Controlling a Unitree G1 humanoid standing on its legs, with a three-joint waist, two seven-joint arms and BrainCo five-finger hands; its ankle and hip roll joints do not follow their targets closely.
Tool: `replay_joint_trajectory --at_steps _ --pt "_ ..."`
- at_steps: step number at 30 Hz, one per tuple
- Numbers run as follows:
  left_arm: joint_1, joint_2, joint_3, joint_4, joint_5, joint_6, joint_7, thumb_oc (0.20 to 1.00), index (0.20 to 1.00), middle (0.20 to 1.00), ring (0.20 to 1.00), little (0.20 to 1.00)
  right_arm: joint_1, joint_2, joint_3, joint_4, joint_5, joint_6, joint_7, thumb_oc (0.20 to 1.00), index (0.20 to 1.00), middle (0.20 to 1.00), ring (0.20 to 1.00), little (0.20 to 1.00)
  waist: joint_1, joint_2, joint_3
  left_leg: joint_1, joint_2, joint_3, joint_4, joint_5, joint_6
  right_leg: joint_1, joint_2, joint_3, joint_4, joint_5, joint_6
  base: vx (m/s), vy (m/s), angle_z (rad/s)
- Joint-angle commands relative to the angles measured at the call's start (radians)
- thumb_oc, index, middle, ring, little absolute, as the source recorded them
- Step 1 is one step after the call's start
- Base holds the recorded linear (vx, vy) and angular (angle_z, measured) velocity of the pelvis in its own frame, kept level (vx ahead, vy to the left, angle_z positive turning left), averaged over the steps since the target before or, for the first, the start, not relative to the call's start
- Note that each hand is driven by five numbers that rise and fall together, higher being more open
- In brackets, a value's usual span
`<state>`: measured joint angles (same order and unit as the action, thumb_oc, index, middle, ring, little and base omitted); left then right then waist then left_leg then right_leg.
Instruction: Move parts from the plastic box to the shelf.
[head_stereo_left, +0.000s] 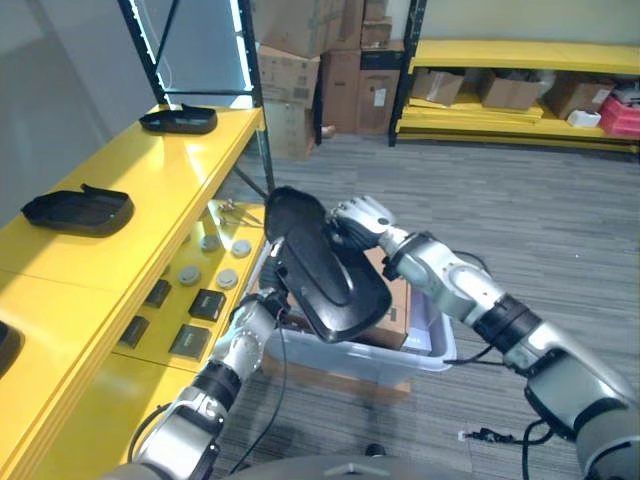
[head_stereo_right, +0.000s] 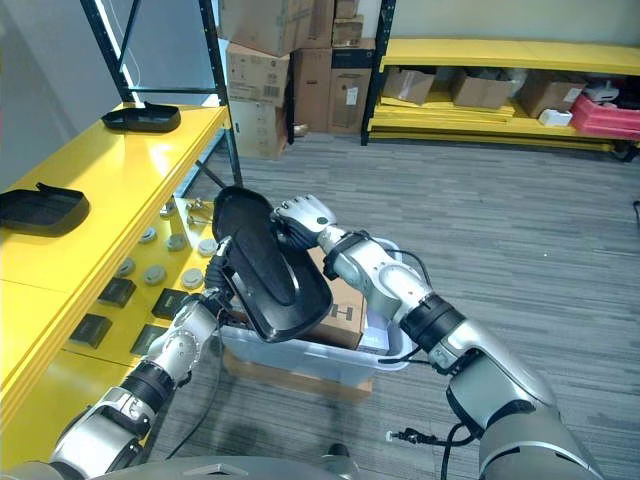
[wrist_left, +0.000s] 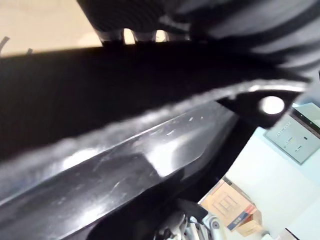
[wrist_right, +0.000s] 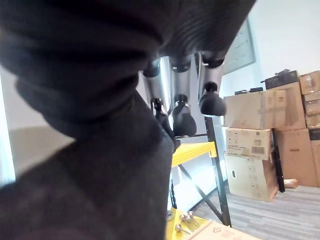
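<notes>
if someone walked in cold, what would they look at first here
Most likely the big black part, held up by both hands above the plastic box on the floor: the right hand curls round its upper edge and the left hand is beneath it. Next, the yellow shelf to the left, with similar black parts already lying on it.

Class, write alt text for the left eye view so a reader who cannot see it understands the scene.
Both robot hands hold a large black part tilted above a clear plastic box on the floor: the left hand at its lower edge, the right hand near its top. To the left, a yellow shelf carries three more black parts.
</notes>
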<state>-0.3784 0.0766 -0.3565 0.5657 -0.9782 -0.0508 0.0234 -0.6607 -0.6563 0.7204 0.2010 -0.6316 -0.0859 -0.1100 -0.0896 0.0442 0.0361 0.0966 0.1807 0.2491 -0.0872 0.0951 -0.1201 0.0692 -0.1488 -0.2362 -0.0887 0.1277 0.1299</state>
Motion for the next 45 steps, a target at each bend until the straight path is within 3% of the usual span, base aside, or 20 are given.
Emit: replay_joint_trajectory --at_steps 1,14,15,16,19,21,25,27,31,37,38,45 --pt "-0.177 -0.014 -0.089 0.008 0.099 -0.066 -0.028 0.2 0.2 0.2 0.2 0.2 -0.044 0.064 0.014 -0.105 0.08 -0.098 -0.011 0.2 0.2 0.2 0.2 0.2 0.022 -0.045 -0.01 0.045 0.013 -0.005 0.0 -0.034 -0.02 0.051 -0.061 -0.037 0.043 -0.062 0.052 0.0 0.0 0.0" --pt "-0.177 0.026 -0.13 -0.046 0.253 -0.097 -0.013 0.2 0.2 0.2 0.2 0.2 0.011 0.072 -0.019 -0.207 0.224 -0.145 0.019 0.2 0.2 0.2 0.2 0.2 0.025 -0.049 -0.015 0.053 0.01 -0.004 0.005 -0.038 -0.017 0.056 -0.064 -0.033 0.047 -0.067 0.052 0.0 0.0 0.0" --pt "-0.175 0.031 -0.126 -0.048 0.267 -0.101 -0.007 0.2 0.2 0.2 0.2 0.2 0.015 0.069 -0.028 -0.215 0.238 -0.146 0.02 0.451 0.451 0.451 0.451 0.451 0.026 -0.05 -0.016 0.053 0.009 -0.004 0.005 -0.038 -0.017 0.056 -0.064 -0.032 0.046 -0.067 0.052 0.0 0.0 0.0" --pt "-0.165 0.042 -0.108 -0.053 0.288 -0.109 0.009 0.2 0.2 0.2 0.2 0.2 0.043 0.056 -0.066 -0.23 0.255 -0.145 0.005 1.0 1.0 1.0 1.0 1.0 0.024 -0.05 -0.017 0.053 0.008 -0.003 0.005 -0.039 -0.017 0.055 -0.064 -0.031 0.048 -0.066 0.052 0.0 0.0 0.0" --pt "-0.152 0.054 -0.085 -0.054 0.317 -0.112 0.029 0.2 0.2 0.2 0.2 0.2 0.091 0.045 -0.126 -0.252 0.28 -0.141 -0.005 1.0 1.0 1.0 1.0 1.0 0.025 -0.052 -0.018 0.053 0.009 -0.003 0.005 -0.039 -0.016 0.055 -0.064 -0.03 0.048 -0.066 0.053 0.0 0.0 0.0" --pt "-0.117 0.12 -0.025 -0.085 0.489 -0.134 0.09 0.2 0.2 0.2 0.2 0.2 0.273 0.028 -0.351 -0.3 0.352 -0.143 -0.068 1.0 1.0 1.0 1.0 1.0 0.017 -0.05 -0.012 0.058 0.009 -0.003 0.007 -0.043 -0.015 0.058 -0.063 -0.033 0.052 -0.07 0.054 0.0 -0.001 0.02" --pt "-0.081 0.157 0.011 -0.118 0.592 -0.151 0.121 0.2 0.2 0.2 0.2 0.2 0.387 0.04 -0.481 -0.317 0.378 -0.152 -0.093 1.0 1.0 1.0 1.0 1.0 0.014 -0.05 -0.017 0.055 0.008 -0.002 0.005 -0.042 -0.014 0.055 -0.063 -0.031 0.05 -0.067 0.054 0.01 0.0 0.01" --pt "-0.025 0.208 0.07 -0.189 0.757 -0.169 0.182 0.2 0.2 0.2 0.2 0.2 0.545 0.123 -0.64 -0.303 0.513 -0.176 -0.111 1.0 1.0 1.0 1.0 1.0 0.004 -0.049 -0.015 0.057 0.007 0.0 0.004 -0.045 -0.014 0.052 -0.061 -0.028 0.052 -0.069 0.055 0.01 -0.003 -0.04" --pt "0.044 0.259 0.158 -0.308 0.91 -0.2 0.245 0.2 0.2 0.2 0.2 0.2 0.711 0.204 -0.747 -0.145 0.618 -0.176 -0.151 1.0 1.0 1.0 1.0 1.0 -0.006 -0.045 -0.01 0.064 0.006 0.007 0.003 -0.05 -0.016 0.049 -0.061 -0.02 0.058 -0.074 0.056 0.0 -0.005 0.0" --pt "0.117 0.294 0.25 -0.456 1.019 -0.226 0.281 0.2 0.2 0.2 0.2 0.2 0.817 0.242 -0.725 0.112 0.667 -0.151 -0.097 1.0 1.0 1.0 1.0 1.0 -0.007 -0.044 -0.008 0.065 0.008 0.009 0.003 -0.047 -0.016 0.039 -0.059 -0.009 0.07 -0.079 0.052 -0.01 -0.022 -0.03" --pt "0.161 0.311 0.289 -0.532 1.058 -0.242 0.286 0.2 0.2 0.2 0.2 0.2 0.828 0.253 -0.687 0.256 0.67 -0.13 -0.061 1.0 1.0 1.0 1.0 1.0 0.004 -0.045 -0.002 0.066 0.014 0.003 0.007 -0.043 -0.019 0.04 -0.057 -0.011 0.08 -0.089 0.048 -0.02 -0.065 -0.06" --pt "0.325 0.313 0.413 -0.716 1.06 -0.289 0.307 0.2 0.2 0.2 0.2 0.2 0.796 0.337 -0.556 0.629 0.702 -0.08 0.036 1.0 1.0 1.0 1.0 1.0 0.068 -0.033 0.037 0.032 0.045 -0.054 0.061 -0.015 -0.041 0.065 -0.026 -0.03 0.083 -0.124 0.014 -0.04 -0.112 0.06"
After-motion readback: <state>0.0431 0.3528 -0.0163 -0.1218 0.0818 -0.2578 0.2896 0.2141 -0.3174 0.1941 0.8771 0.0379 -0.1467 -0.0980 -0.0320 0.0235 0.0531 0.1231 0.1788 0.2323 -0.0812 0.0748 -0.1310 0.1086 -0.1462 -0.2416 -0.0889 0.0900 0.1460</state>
